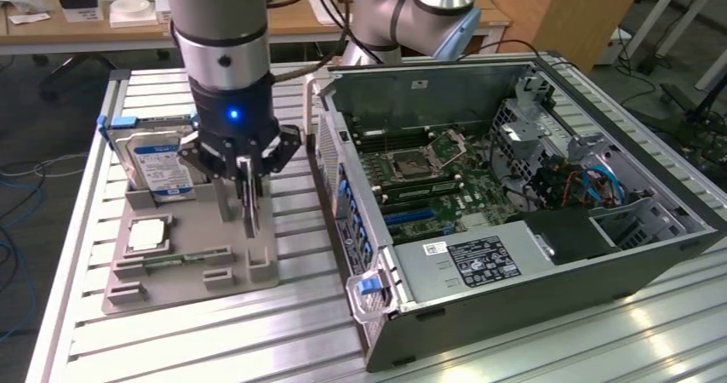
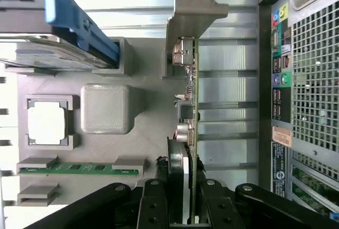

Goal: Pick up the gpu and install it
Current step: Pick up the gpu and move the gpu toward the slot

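Slatted aluminium table (image 1: 227,340) carries grey fixture tray (image 1: 210,230) and, at exterior view's right, open computer case (image 1: 546,306). Gripper (image 1: 247,183) over tray, fingers (image 2: 153,208) clamped either side of gpu (image 1: 250,213). Gpu stands on edge (metal bracket (image 2: 188,6) at end away from gripper), lower edge at tray surface; seated or lifted, cannot tell. Hard drive (image 1: 159,166) upright just beside; memory stick (image 2: 79,168) on edge in tray.

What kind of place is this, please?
Probably a robotics laboratory: an open black desktop computer case lies on a ribbed aluminium table, a black gripper clamps a thin dark circuit card, and wooden desks stand behind.
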Robot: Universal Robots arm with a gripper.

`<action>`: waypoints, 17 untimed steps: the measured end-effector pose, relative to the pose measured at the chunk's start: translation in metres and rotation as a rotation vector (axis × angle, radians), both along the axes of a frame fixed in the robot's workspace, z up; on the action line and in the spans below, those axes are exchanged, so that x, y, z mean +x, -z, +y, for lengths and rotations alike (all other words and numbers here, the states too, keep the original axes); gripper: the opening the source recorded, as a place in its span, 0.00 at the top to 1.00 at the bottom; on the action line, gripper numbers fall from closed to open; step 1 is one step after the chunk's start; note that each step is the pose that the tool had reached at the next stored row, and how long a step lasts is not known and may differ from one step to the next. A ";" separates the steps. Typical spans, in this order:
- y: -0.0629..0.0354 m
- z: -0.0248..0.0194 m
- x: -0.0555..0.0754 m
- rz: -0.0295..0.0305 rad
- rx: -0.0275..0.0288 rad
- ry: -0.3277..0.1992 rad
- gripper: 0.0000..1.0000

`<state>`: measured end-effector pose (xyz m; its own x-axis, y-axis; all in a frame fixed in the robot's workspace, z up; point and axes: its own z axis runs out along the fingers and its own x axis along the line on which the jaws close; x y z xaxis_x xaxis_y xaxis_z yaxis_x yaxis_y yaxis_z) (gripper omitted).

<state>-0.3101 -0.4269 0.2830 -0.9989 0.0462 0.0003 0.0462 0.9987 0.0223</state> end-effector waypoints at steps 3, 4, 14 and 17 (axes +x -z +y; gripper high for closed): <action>-0.0135 0.0000 0.000 0.0000 0.0002 0.000 0.72; -0.0182 0.0000 0.000 -0.0001 0.0003 0.000 0.72; -0.0637 0.0000 0.000 0.0000 0.0013 0.000 0.72; -0.0771 0.0000 0.000 0.0000 0.0016 0.000 0.72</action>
